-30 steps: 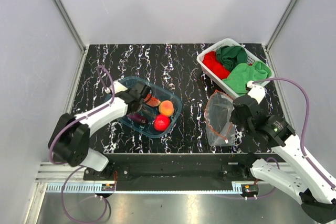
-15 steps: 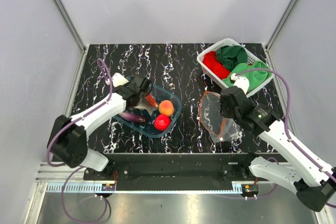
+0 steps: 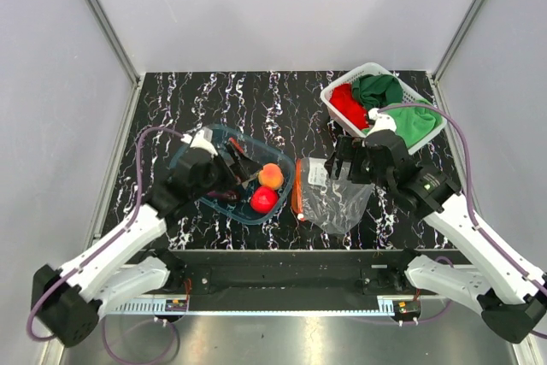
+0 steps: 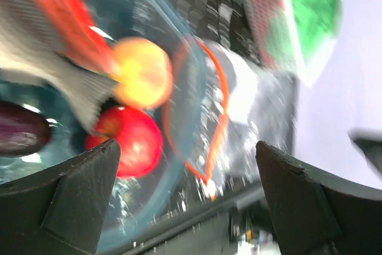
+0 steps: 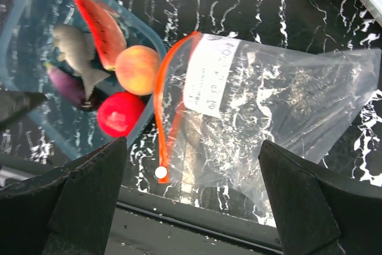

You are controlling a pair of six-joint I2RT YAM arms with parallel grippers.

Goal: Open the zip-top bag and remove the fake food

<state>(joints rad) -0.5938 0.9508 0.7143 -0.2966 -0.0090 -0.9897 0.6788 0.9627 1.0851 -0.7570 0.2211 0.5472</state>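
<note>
The zip-top bag lies flat on the black marbled table, its orange zip strip facing the blue tub. The strip's two sides stand slightly apart. The fake food is in the tub, outside the bag: a red fruit and an orange-peach fruit, also blurred in the left wrist view as the red fruit and the peach fruit. My right gripper hovers open over the bag, holding nothing. My left gripper hangs open above the tub, empty.
The tub also holds a watermelon slice, a grey fish and an eggplant. A white basket with red and green cloths stands at the back right. The table's front edge runs just below the bag.
Both grippers have opened. The right one carried the bag left toward the tub and let it go; the bag now lies flat. The left arm drew back from the tub.
</note>
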